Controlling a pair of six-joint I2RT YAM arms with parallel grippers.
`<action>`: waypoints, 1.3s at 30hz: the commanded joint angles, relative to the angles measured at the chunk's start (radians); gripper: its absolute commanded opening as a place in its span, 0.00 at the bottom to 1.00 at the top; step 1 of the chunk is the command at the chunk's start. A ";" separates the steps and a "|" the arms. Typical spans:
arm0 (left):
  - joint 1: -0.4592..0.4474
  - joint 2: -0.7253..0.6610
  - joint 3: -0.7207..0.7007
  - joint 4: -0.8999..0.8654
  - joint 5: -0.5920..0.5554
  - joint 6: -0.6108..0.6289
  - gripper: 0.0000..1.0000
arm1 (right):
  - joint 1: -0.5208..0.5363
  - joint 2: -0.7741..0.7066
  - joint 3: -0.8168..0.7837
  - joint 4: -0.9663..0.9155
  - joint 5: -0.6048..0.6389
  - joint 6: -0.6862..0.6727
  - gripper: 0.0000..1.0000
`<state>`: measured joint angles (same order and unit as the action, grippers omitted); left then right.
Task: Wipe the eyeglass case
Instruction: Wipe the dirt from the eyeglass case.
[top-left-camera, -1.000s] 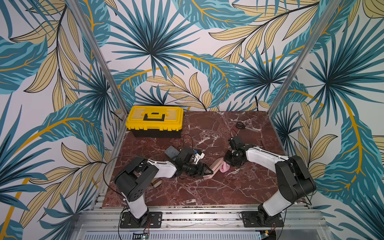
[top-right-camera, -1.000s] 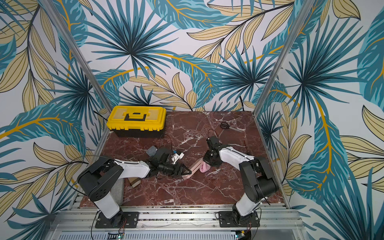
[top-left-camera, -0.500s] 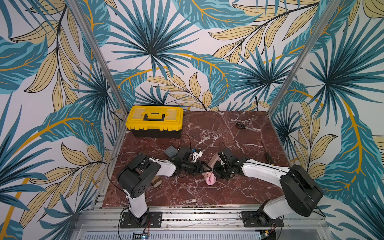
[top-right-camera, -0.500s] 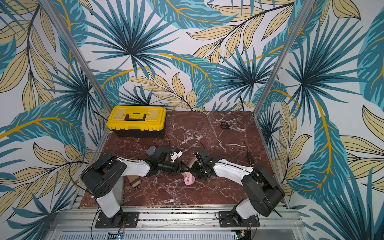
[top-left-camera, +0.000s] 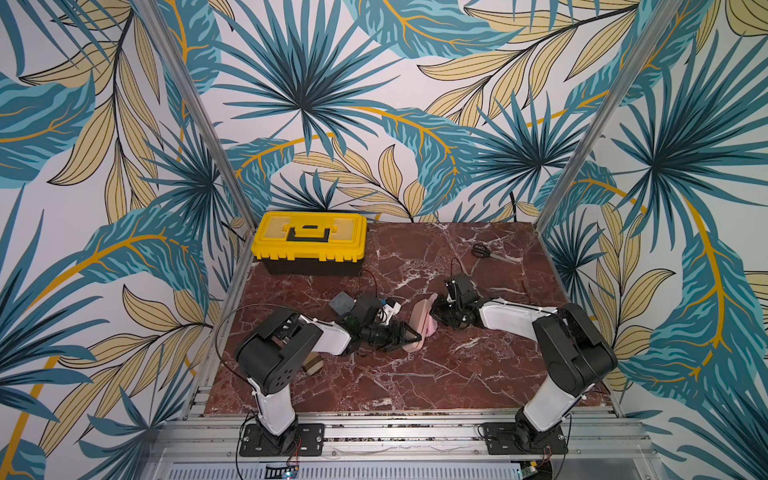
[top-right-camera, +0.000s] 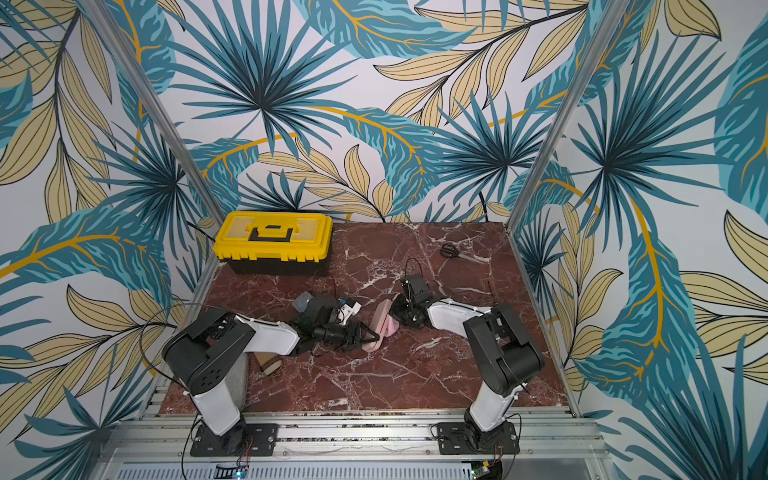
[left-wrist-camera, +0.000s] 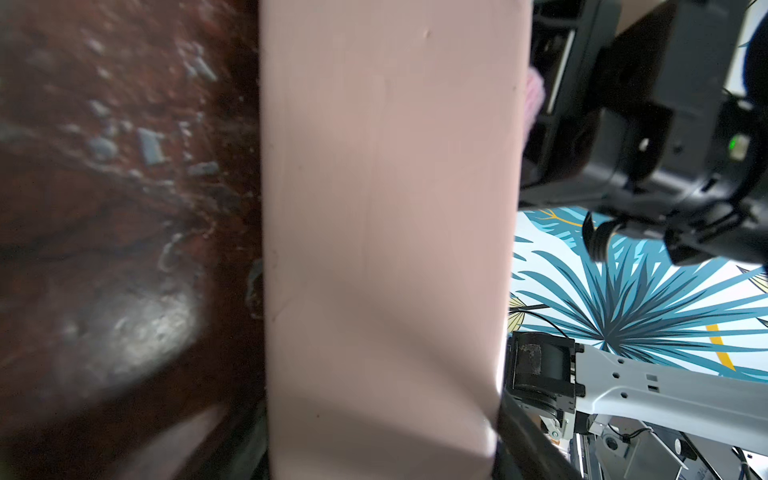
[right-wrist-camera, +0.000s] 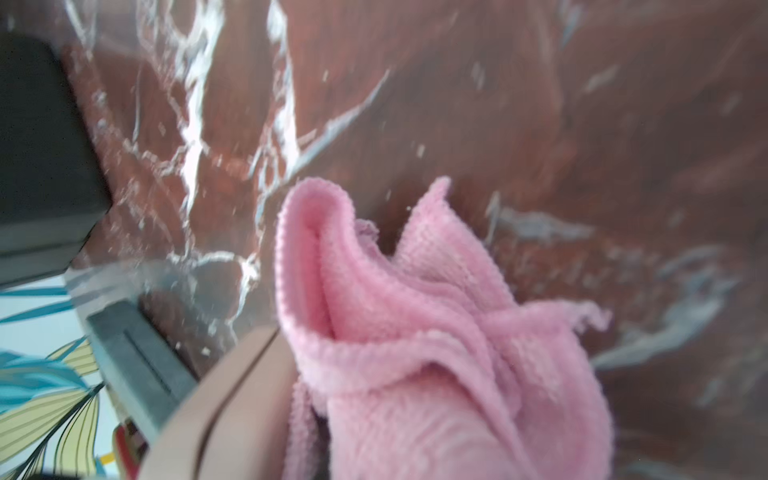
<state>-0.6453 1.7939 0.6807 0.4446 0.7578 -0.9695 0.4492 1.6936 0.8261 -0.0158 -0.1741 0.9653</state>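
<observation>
The pale pink eyeglass case (top-left-camera: 419, 320) (top-right-camera: 379, 316) stands on its long edge on the marble table (top-left-camera: 374, 374). My left gripper (top-left-camera: 409, 336) (top-right-camera: 371, 337) is shut on the case's near end. In the left wrist view the case (left-wrist-camera: 386, 232) fills the middle, with dark fingers (left-wrist-camera: 519, 440) on either side of it. My right gripper (top-left-camera: 439, 312) (top-right-camera: 400, 312) is shut on a pink cloth (top-left-camera: 432, 329) (top-right-camera: 393, 329). In the right wrist view, bunched folds of the cloth (right-wrist-camera: 436, 332) lie against the side of the case (right-wrist-camera: 232, 407) and hide the fingers.
A yellow toolbox (top-left-camera: 309, 237) stands at the back left. Black scissors (top-left-camera: 481, 250) lie at the back right. A small grey pad (top-left-camera: 341, 302) sits behind my left wrist, and a tan object (top-left-camera: 312, 365) lies under the left arm.
My right gripper swept the cloth along the case toward the table's front, then back toward its far end. The left gripper has kept its hold on the case.
</observation>
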 joint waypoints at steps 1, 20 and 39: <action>-0.005 0.035 -0.010 -0.076 -0.003 -0.034 0.00 | 0.122 -0.081 -0.140 0.072 -0.111 0.088 0.00; -0.016 0.009 -0.038 -0.064 0.012 -0.054 0.00 | -0.057 0.064 0.091 -0.005 -0.066 -0.056 0.00; 0.011 0.005 -0.018 -0.083 0.006 -0.029 0.00 | 0.158 -0.187 -0.249 0.116 -0.280 0.130 0.00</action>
<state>-0.6334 1.7969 0.6674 0.4370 0.7811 -0.9966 0.5537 1.5642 0.6319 0.0948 -0.3347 1.0210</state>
